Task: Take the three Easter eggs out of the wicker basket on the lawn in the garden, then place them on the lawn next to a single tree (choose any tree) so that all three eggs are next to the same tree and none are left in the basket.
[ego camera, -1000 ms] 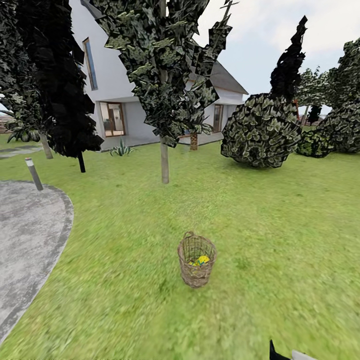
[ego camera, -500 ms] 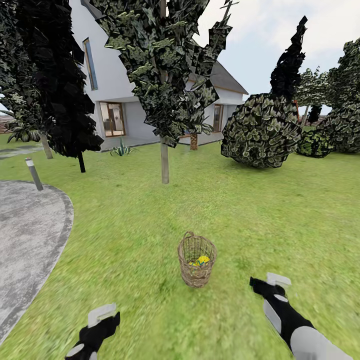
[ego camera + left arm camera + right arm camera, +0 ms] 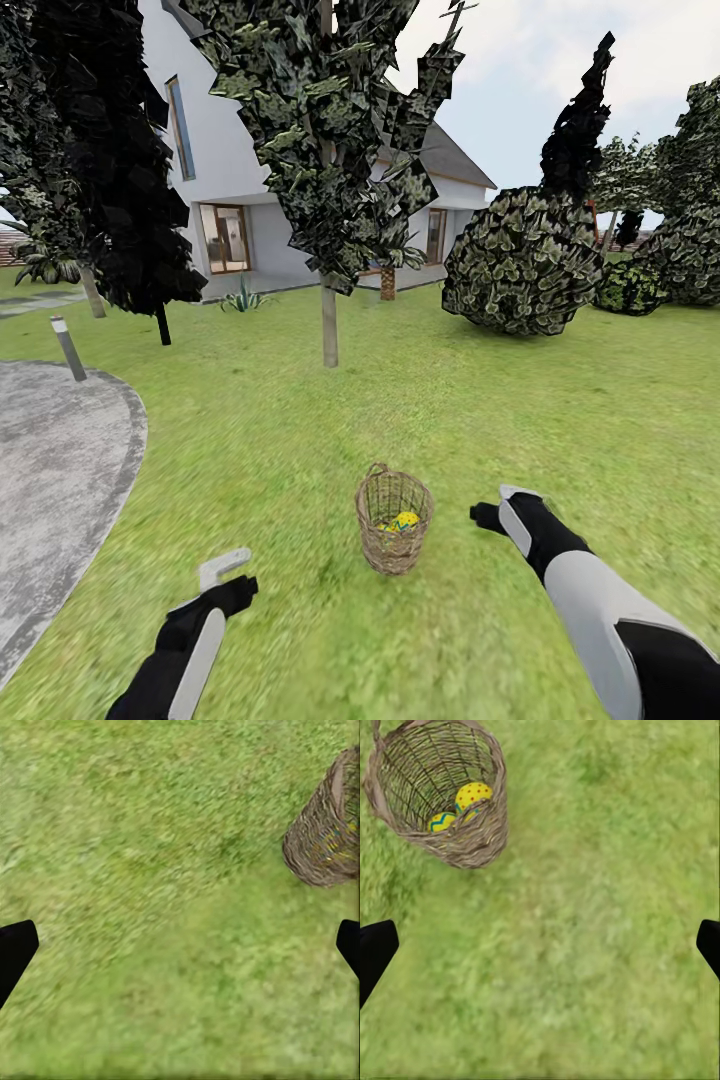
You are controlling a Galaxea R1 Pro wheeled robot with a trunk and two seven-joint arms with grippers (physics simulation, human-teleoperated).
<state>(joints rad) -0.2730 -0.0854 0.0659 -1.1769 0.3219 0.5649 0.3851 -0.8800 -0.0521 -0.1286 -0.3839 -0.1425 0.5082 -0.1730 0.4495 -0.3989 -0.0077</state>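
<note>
The wicker basket point(image 3: 393, 522) stands upright on the lawn point(image 3: 560, 420), with yellow Easter eggs point(image 3: 402, 521) showing inside it. In the right wrist view the basket point(image 3: 442, 795) holds two visible eggs point(image 3: 472, 795), one red-dotted and one with a blue zigzag. My right gripper point(image 3: 490, 513) hovers open just right of the basket, its fingers point(image 3: 375, 952) spread wide over grass. My left gripper point(image 3: 232, 580) is open, lower and left of the basket point(image 3: 326, 832). A pale-trunked tree point(image 3: 329, 320) stands behind the basket.
A grey paved patio point(image 3: 50, 470) curves along the left, with a short bollard light point(image 3: 68, 347) at its far edge. A near-black tree point(image 3: 160, 320) stands left, a round bush point(image 3: 525, 265) right, and a white house point(image 3: 230, 170) behind.
Both arms have risen into the head view and stretched forward. The right gripper has moved up beside the basket; the left has advanced a little. The basket has not moved.
</note>
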